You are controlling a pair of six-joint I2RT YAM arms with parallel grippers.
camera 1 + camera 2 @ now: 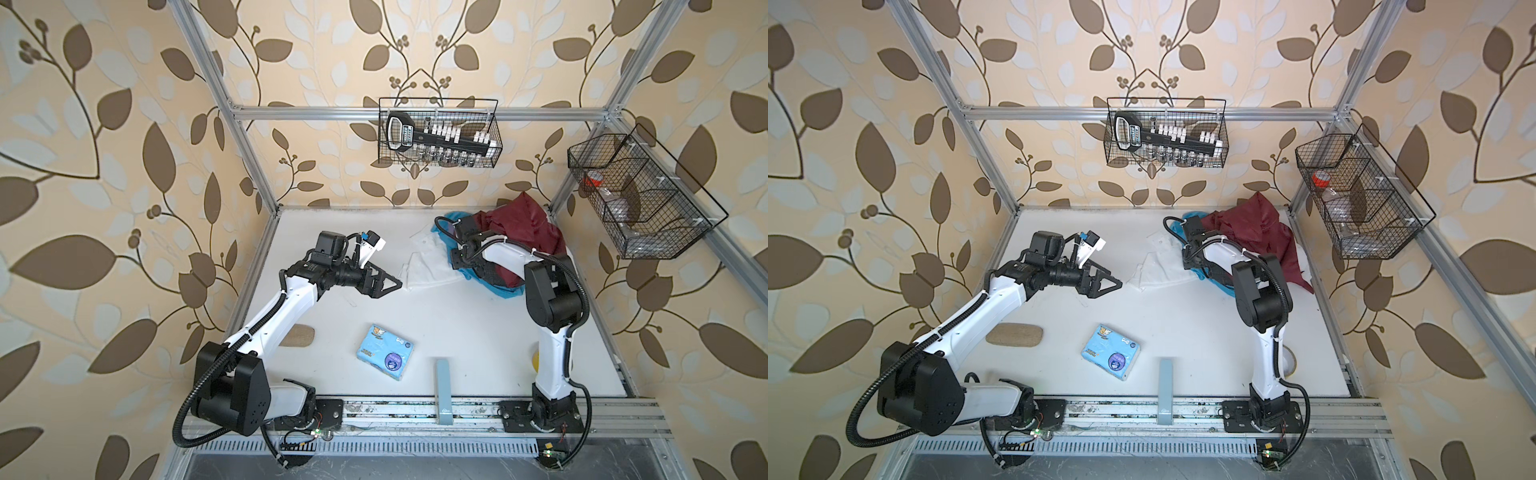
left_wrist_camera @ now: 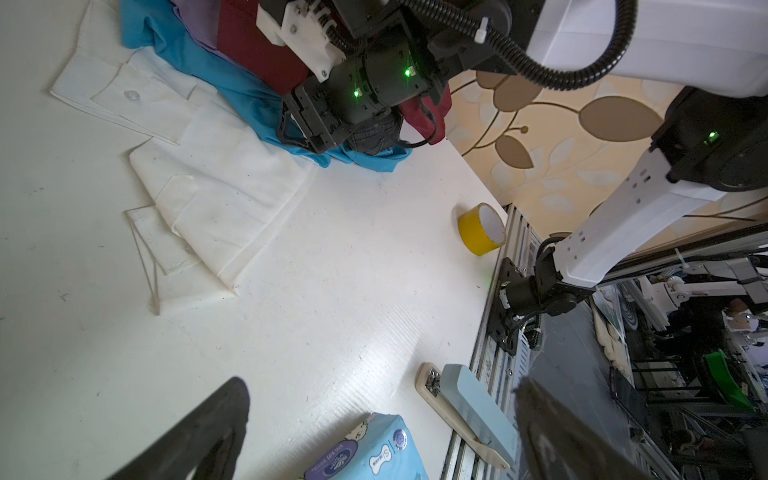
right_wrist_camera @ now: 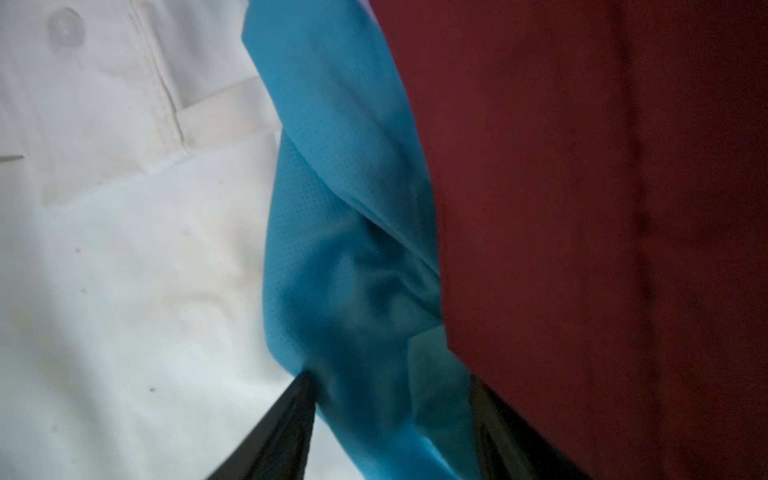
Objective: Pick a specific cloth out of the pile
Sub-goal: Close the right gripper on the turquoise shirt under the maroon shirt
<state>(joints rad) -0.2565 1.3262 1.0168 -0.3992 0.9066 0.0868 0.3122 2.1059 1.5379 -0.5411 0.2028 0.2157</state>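
With right claw (image 3: 390, 376) open, straddles a bunched fold of the bright turquoise-blue soft fabric cloth (image 3: 332, 166). Finds that cloth wedged between the crumpled maroon garment (image 1: 523, 232) and the flat white shirt (image 1: 428, 266), low in the mixed heap of garments (image 1: 498, 249) on the white table's (image 1: 457, 332) far right. Judges grasp not yet made, pulling free not yet done. Holds left claw (image 1: 388, 284) spread wide, empty, well apart.

Left arm (image 1: 274, 316) hangs bent, left fingers (image 2: 216, 419) spread wide; right fingers (image 3: 286, 415) point down, open.
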